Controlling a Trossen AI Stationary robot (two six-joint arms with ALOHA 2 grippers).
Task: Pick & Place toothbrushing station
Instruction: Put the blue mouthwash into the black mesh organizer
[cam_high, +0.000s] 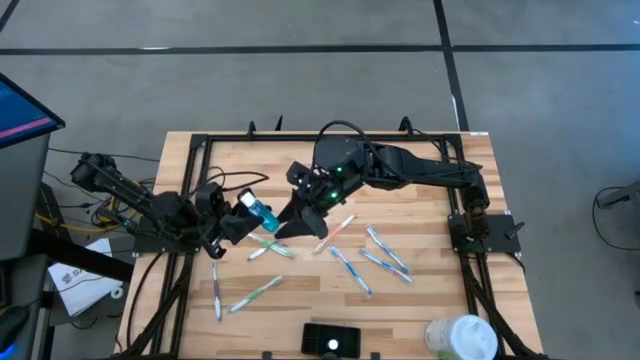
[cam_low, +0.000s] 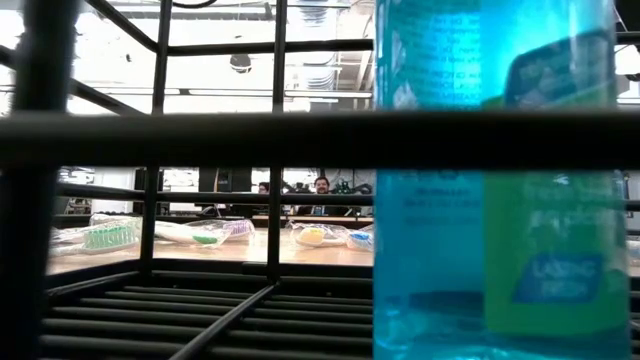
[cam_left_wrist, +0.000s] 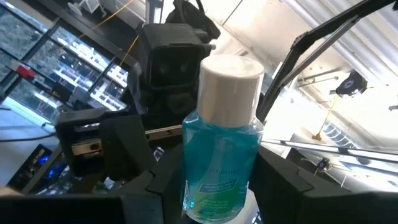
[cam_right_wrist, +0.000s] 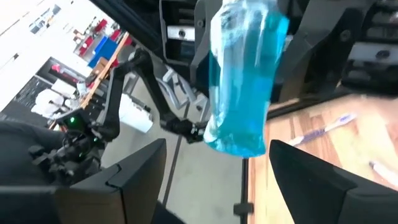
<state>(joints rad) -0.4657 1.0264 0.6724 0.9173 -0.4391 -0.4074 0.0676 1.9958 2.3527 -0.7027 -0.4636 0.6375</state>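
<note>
A small bottle of blue liquid with a white cap (cam_high: 260, 209) is in the air over the table's middle left, between my two grippers. My left gripper (cam_high: 238, 217) is shut on it; the bottle also shows in the left wrist view (cam_left_wrist: 221, 143). My right gripper (cam_high: 294, 216) is open just right of it. Its two fingers stand wide apart on either side of the bottle (cam_right_wrist: 244, 81) without touching it. The toothbrushing station (cam_high: 330, 339), a low black rectangular holder, rests flat at the table's near edge, away from both grippers. Several toothbrushes (cam_high: 345, 262) lie flat on the wood. My left gripper pinches the bottle's lower body (cam_left_wrist: 205, 198) between its two fingers, one on each side. The fingers come from the table's left and slant upward. The bottle is lifted clear of the table, with its white cap (cam_left_wrist: 229, 84) and shoulders free above the fingers.
A white round container (cam_high: 460, 338) stands at the near right corner. A black frame (cam_high: 200, 145) runs around the table's edges. In the low view a large blue bottle (cam_low: 500, 200) and black bars (cam_low: 300, 140) fill the foreground. People (cam_low: 320, 188) sit in the room behind.
</note>
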